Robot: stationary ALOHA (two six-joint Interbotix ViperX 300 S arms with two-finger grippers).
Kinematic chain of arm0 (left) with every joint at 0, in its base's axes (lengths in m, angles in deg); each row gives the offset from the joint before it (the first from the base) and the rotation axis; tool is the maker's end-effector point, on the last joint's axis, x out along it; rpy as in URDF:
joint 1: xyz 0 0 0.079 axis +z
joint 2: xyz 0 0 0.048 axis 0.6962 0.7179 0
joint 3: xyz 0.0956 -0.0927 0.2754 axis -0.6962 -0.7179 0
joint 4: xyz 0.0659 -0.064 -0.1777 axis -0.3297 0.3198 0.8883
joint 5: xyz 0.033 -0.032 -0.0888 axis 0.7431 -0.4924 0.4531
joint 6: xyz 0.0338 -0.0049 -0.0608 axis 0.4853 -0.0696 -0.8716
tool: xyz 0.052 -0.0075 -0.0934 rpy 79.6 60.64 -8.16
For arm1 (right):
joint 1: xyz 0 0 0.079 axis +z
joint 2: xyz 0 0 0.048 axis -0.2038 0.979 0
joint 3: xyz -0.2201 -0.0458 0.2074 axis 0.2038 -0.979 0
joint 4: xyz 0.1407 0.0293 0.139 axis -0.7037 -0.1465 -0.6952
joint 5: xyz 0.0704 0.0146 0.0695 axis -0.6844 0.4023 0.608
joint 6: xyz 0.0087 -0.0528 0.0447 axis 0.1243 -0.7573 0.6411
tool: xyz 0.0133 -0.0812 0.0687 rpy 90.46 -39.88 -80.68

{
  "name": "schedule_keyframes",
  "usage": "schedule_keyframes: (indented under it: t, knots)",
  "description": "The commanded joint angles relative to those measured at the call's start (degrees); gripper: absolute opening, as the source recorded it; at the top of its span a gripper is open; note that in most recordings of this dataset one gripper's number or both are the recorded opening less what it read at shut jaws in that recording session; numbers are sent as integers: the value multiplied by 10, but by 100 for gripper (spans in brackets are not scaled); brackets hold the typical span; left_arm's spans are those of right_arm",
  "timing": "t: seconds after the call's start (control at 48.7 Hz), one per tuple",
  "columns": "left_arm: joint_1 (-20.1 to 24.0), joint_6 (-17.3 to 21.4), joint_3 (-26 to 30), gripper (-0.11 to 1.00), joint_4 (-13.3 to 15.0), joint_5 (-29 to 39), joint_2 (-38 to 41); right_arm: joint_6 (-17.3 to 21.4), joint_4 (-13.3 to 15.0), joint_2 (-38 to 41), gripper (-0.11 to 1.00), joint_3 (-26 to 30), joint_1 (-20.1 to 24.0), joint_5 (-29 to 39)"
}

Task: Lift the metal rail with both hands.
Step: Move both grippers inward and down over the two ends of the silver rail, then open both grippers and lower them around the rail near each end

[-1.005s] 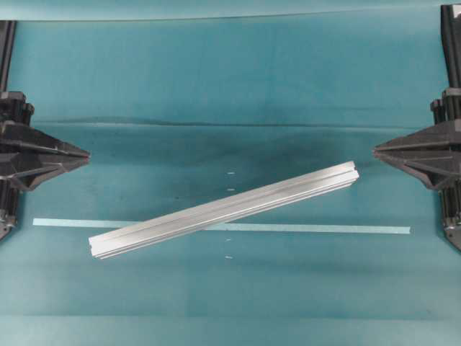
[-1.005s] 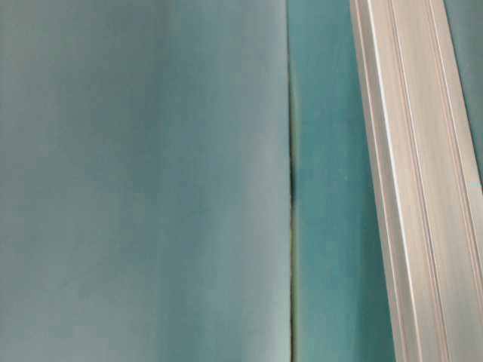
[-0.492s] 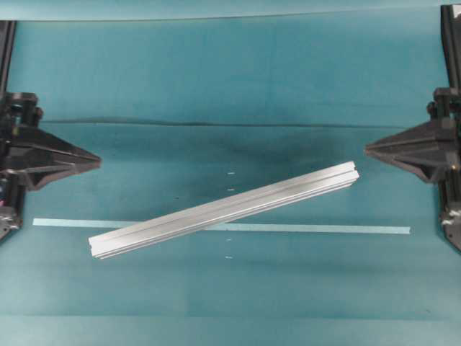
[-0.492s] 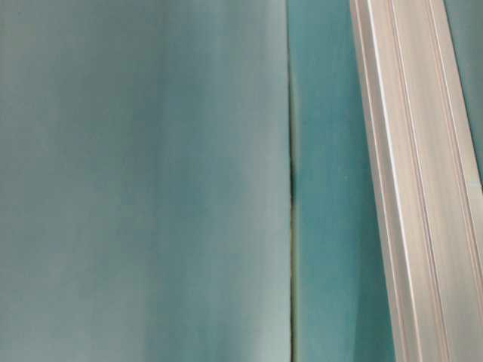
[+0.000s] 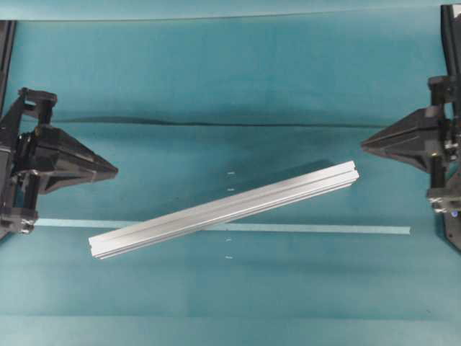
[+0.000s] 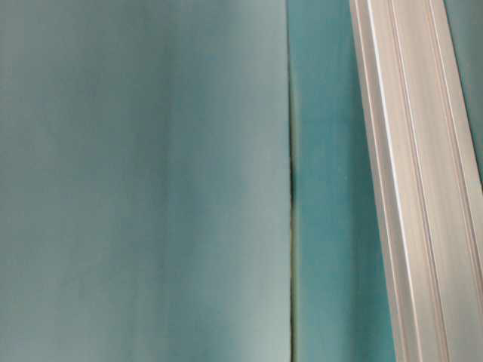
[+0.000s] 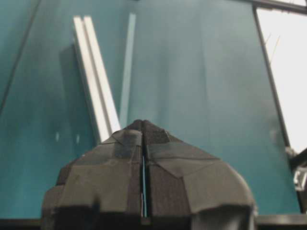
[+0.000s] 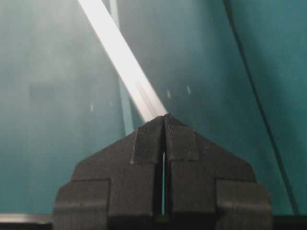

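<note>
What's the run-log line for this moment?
phase: approach | left gripper: shut, empty, clear of rail | right gripper: shut, empty, clear of rail | metal rail: flat on table, diagonal across tape strip

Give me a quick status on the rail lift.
Left gripper and right gripper shut, empty. Metal rail flat, slanted across the tape strip, untouched. Nothing blocking.

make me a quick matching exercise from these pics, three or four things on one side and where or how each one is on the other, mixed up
Things:
1. metal rail
2. tape strip
3. left gripper
4. right gripper

Descriptions:
A. thin, pale, runs straight across the table
B. shut, at the right edge of the overhead view
C. lies diagonally, crossing the strip
D. shut, at the left edge of the overhead view

Pairs: 1-C, 2-A, 3-D, 4-B
</note>
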Motion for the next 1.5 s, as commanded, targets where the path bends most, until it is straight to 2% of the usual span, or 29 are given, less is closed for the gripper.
schedule_keyframes:
  t: [0.0,0.103,0.308,0.492,0.677,0.841,0.964,1.149,1.477]
  knots:
    - [-4,-8,29,-5,-2,21,18,-5,3,26,-2,32,-2,20]
    - [-4,-33,51,-5,-2,62,46,-24,5,63,-2,62,-3,59]
    - [-9,-65,99,-6,-4,148,99,-90,4,146,-2,137,-7,150]
    - [-11,-71,131,-6,-4,198,135,-141,0,207,-2,183,-16,199]
    - [-8,-76,167,-6,-6,262,188,-214,-3,258,-2,218,-22,219]
    - [-9,-78,199,-6,-6,313,228,-258,-4,307,-2,246,-22,279]
    - [-9,-91,211,-6,-6,315,250,-277,-6,345,-2,266,-21,315]
    - [-11,-131,198,-6,-6,315,265,-307,-6,379,-2,284,-21,328]
    - [-25,-129,157,-6,-6,285,257,-311,-5,387,4,265,-23,323]
